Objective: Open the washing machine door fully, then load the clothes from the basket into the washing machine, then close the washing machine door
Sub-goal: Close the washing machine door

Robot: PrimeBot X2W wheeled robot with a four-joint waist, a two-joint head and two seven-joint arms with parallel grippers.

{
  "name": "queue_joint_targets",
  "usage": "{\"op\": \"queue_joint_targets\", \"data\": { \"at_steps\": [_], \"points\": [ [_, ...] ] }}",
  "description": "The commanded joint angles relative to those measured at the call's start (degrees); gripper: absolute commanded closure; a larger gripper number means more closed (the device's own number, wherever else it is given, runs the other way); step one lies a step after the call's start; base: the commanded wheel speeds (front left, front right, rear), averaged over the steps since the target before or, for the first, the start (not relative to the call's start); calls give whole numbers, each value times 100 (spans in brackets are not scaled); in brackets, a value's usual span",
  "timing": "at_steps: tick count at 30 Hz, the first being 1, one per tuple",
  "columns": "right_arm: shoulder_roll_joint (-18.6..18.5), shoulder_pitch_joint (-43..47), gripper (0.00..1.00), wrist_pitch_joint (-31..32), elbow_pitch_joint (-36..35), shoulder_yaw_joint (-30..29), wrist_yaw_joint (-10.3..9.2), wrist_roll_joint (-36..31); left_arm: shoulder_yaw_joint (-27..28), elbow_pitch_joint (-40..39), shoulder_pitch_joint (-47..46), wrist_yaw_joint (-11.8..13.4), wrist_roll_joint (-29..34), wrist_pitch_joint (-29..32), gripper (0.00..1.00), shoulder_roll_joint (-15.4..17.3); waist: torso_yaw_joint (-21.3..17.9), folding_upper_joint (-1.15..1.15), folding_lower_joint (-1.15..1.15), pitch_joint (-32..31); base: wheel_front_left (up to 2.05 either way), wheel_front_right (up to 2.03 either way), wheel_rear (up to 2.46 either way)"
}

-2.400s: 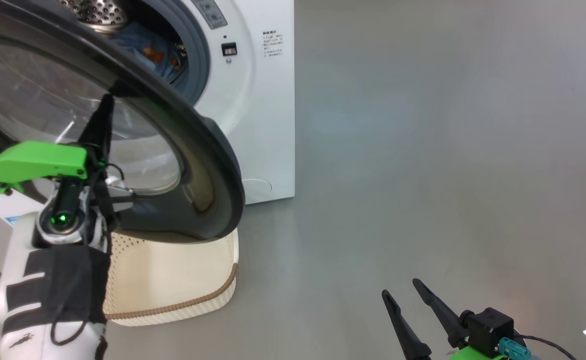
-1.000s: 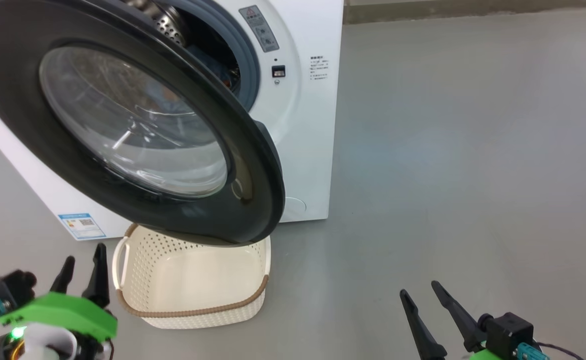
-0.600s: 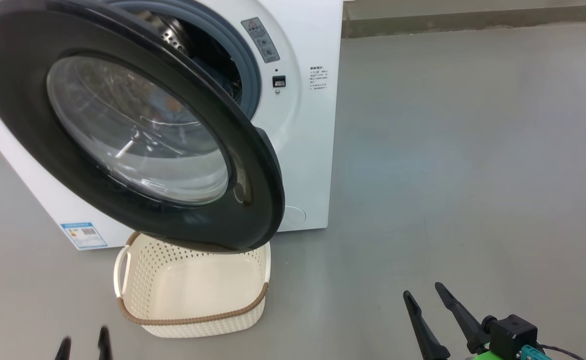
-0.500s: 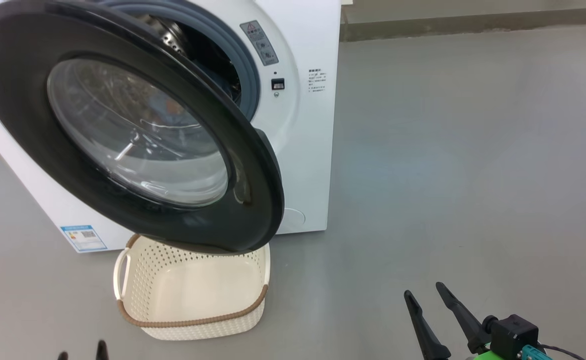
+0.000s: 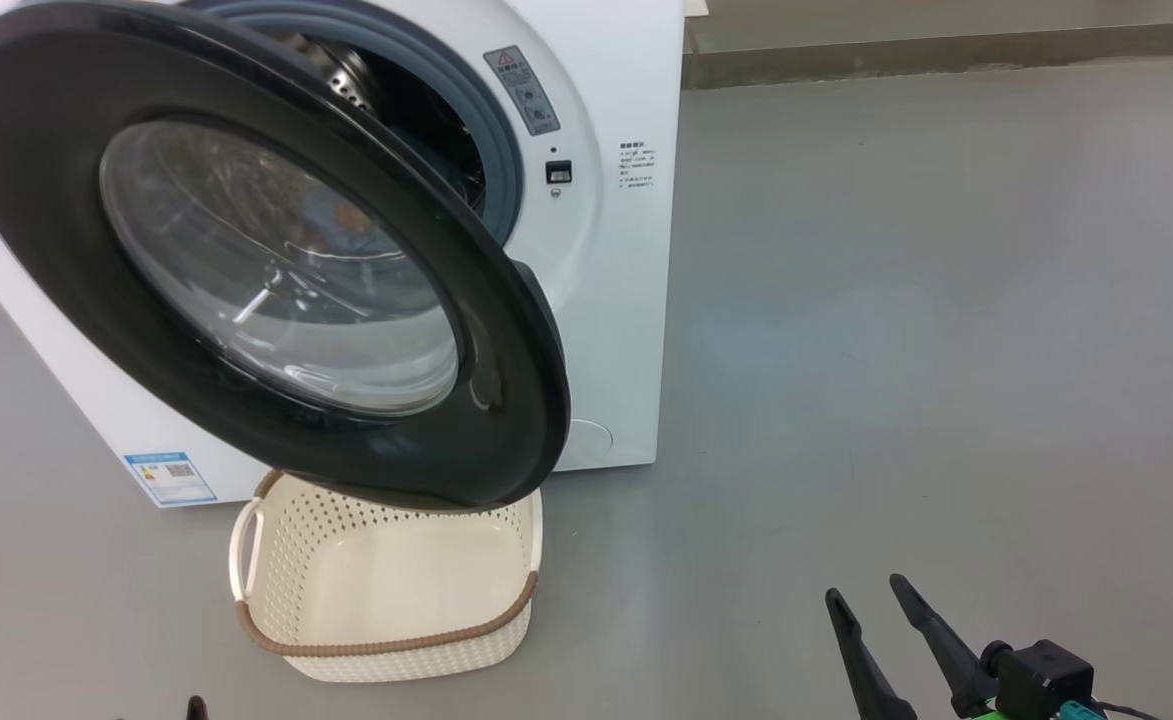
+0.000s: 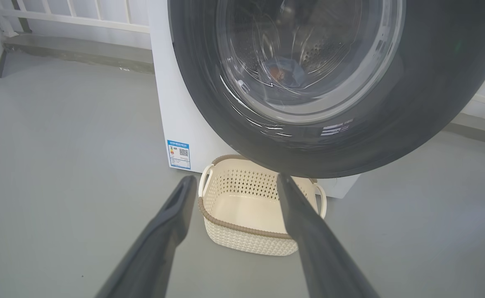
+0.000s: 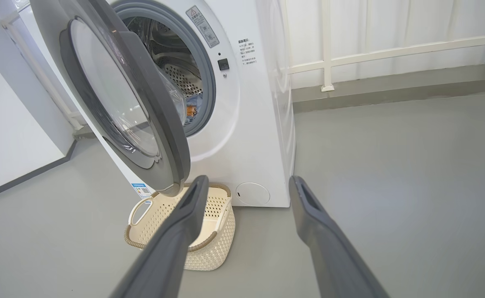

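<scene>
— While the door (image 5: 36,230) is hung half-open on the washing machine (image 5: 616,300), which way is it turned?

— It is hinged at the machine's left side as seen from the head, and its free edge is pointed outward over the basket (image 5: 406,660). That basket is set on the floor (image 5: 896,350) just in front of the machine, long side along its front.

— And the clothes (image 7: 192,109)?

— They are seen inside the machine's drum. Wide grey floor is seen to the machine's right. The left gripper (image 6: 236,177) and right gripper (image 7: 247,179) are spread wide, nothing gripped, well apart from the machine.
</scene>
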Motion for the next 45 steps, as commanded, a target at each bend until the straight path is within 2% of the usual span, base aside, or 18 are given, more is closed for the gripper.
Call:
{"op": "queue_joint_targets", "data": {
  "at_steps": [1,11,19,21,22,23,24,26,27,37,45],
  "points": [
    [1,-118,0,-28,-160,77,9,-63,248,-164,-129,-36,82,-52,0,1,-9,0,0,-1,0,0,0],
    [44,-99,0,-28,-150,-54,9,-61,387,-98,-161,-170,197,-52,0,-85,-49,0,0,-25,0,0,0],
    [52,-123,0,-28,-130,-185,9,-80,291,-78,-185,-217,120,-52,0,-96,-57,0,0,-27,0,0,0],
    [47,-133,26,-28,-125,-229,9,-83,257,-82,-177,-222,102,-52,0,-97,-61,0,0,-22,0,0,0],
    [45,-137,46,-28,-125,-243,9,-88,244,-82,-173,-224,94,-52,0,-97,-63,0,0,-19,0,0,0],
    [45,-137,46,-28,-125,-243,9,-88,244,-82,-173,-224,94,-52,0,-97,-63,0,0,-19,0,0,0],
    [42,-142,56,-28,-125,-253,9,-91,234,-82,-169,-225,89,-52,0,-97,-67,0,0,-14,0,0,0],
    [27,-157,91,-28,-116,-272,9,-90,213,-79,-168,-228,78,-52,0,-97,-70,0,0,-2,0,0,0],
    [24,-166,100,-28,-112,-281,9,-93,196,-75,-171,-229,71,-52,0,-97,-71,0,0,5,0,0,0],
    [18,-510,100,-28,-162,-476,9,-6,44,-58,-216,-238,37,-52,0,-98,-59,0,0,77,0,0,0],
    [27,-1412,100,-28,-930,-745,9,185,-119,-37,-283,-235,-64,-52,0,-98,82,0,0,93,0,0,0]
  ]
}}
